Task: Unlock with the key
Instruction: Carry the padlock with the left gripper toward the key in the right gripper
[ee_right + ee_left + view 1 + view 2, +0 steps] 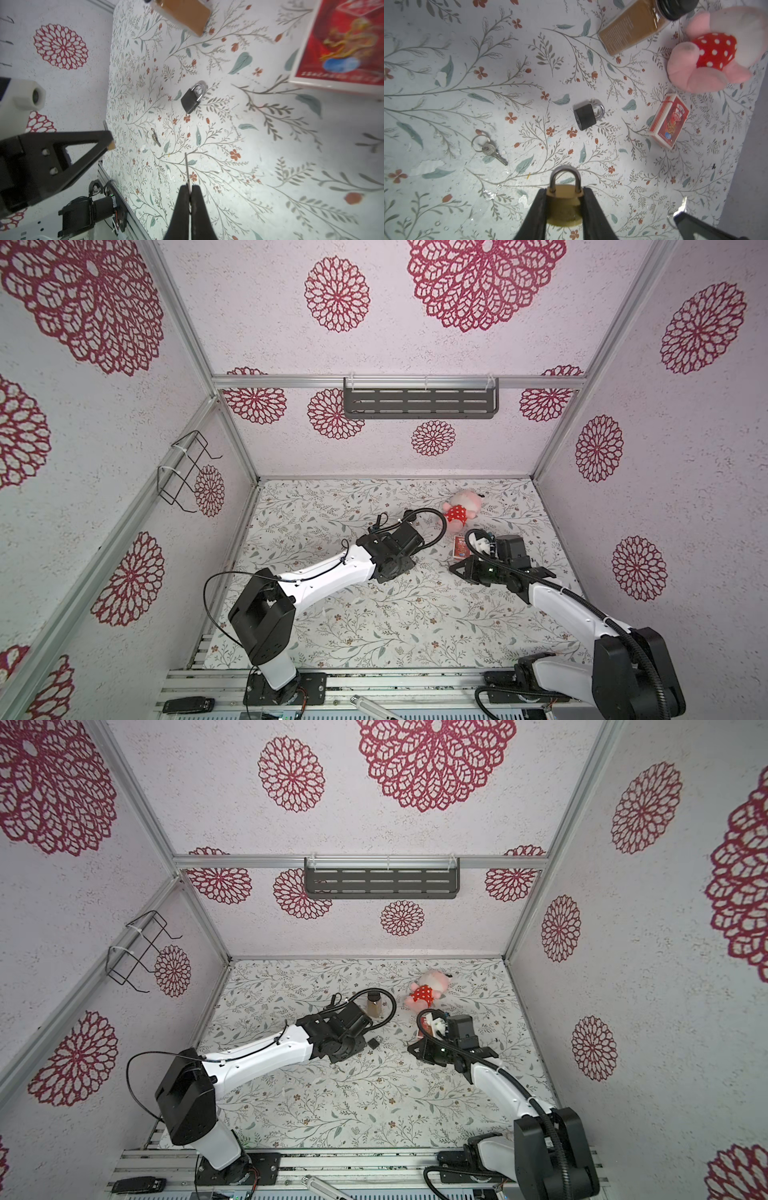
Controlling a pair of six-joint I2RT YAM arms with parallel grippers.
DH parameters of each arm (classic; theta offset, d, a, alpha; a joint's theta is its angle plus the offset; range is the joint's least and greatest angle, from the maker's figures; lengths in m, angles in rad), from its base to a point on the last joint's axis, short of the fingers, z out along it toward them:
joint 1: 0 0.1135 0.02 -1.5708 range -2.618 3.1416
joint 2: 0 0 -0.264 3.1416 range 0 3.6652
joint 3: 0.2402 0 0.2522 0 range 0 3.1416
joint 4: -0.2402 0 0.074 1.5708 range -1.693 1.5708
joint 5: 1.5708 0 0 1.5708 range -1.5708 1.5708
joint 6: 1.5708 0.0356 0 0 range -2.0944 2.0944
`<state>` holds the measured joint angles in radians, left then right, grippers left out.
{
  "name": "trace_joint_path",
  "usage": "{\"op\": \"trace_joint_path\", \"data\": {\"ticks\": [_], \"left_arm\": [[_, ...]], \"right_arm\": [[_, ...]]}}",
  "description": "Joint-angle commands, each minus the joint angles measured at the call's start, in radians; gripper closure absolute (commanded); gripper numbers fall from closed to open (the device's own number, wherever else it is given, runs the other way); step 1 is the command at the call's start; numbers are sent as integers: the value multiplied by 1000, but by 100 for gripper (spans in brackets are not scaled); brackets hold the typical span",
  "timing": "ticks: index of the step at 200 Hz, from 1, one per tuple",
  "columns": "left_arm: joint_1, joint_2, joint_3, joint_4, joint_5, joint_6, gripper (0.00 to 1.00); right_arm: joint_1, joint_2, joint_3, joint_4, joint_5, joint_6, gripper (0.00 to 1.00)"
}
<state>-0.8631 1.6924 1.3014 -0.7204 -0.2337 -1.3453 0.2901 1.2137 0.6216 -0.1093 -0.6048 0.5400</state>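
The brass padlock, shackle outward, is being clamped by the left gripper over the middle of the desk, while the key, blade foremost, is being pinched by the right gripper nearby, toward the right edge.

We saw pale walls stamped with crimson rosettes, a dark slotted shelf at the back — leaf-printed floor below.
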Motion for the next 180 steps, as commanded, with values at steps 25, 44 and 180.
{"op": "trace_joint_path", "data": {"ticks": [25,44,180], "left_arm": [[16,-39,-22,131,-37,-62,100],[16,-39,-35,164,-23,-81,100],[12,-22,-2,157,45,-56,100]], "right_arm": [[155,-36,-10,83,45,103,100],[216,-59,-46,190,43,154,100],[349,64,-60,522,108,242,100]]}}
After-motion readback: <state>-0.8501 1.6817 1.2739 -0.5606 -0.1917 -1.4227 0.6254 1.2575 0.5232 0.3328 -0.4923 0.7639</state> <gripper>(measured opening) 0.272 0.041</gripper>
